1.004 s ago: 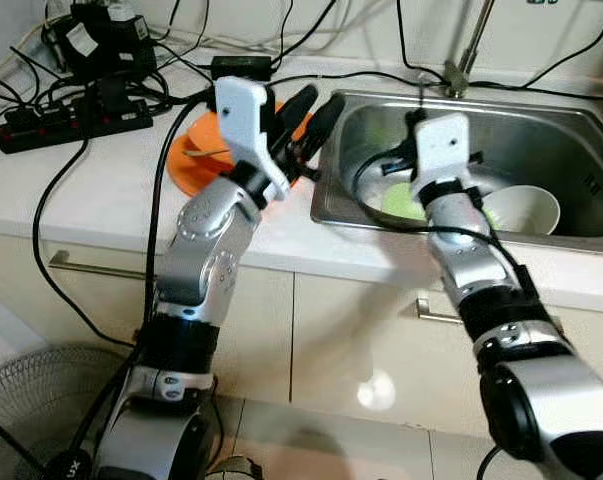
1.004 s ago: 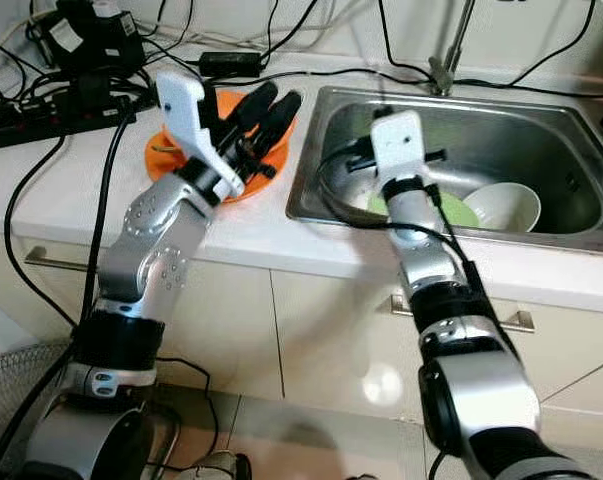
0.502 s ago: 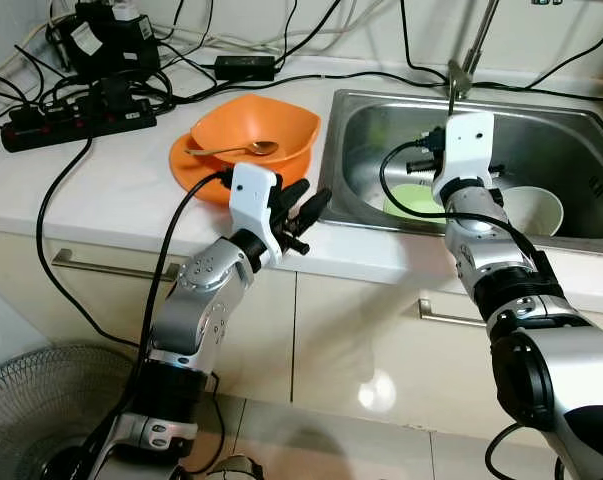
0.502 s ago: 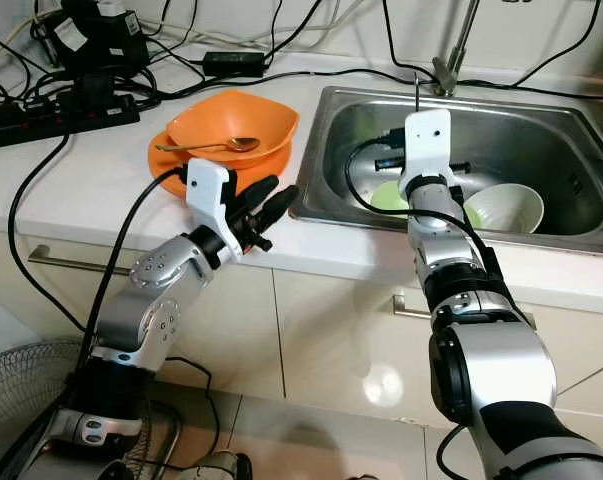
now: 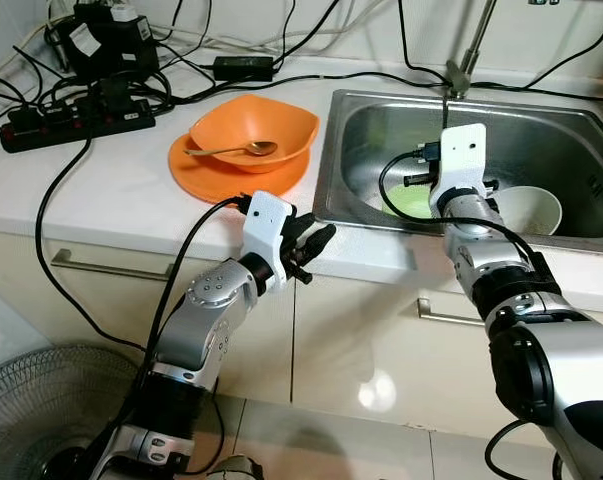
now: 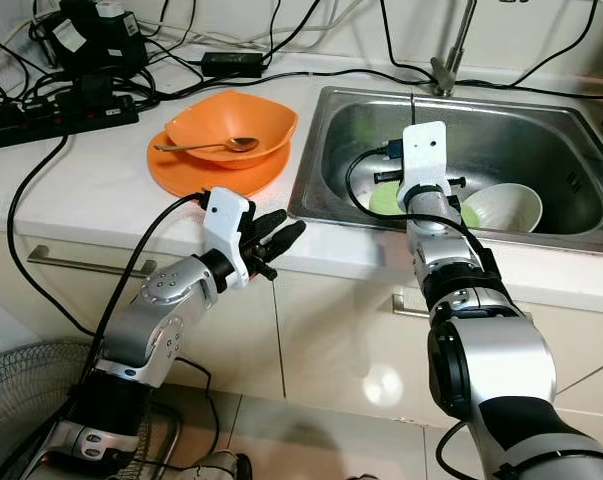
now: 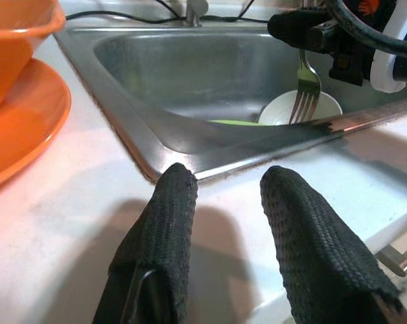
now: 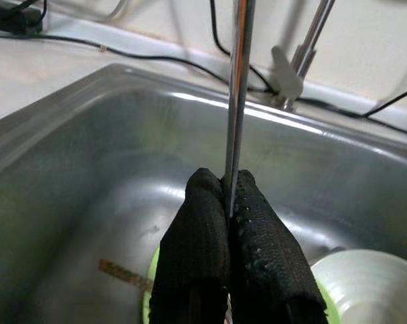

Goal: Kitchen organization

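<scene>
on the pale kitchen surface (image 5: 101,190), the right gripper (image 8: 233,202) has its jaws pinching a fork (image 7: 303,88) over the sink (image 5: 541,130), best lowered gently beside the white bowl (image 5: 533,208), while the left gripper (image 7: 223,202) hovers, jaws spread.

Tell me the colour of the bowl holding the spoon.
Orange; the bowl shows best in the left eye view.
</scene>
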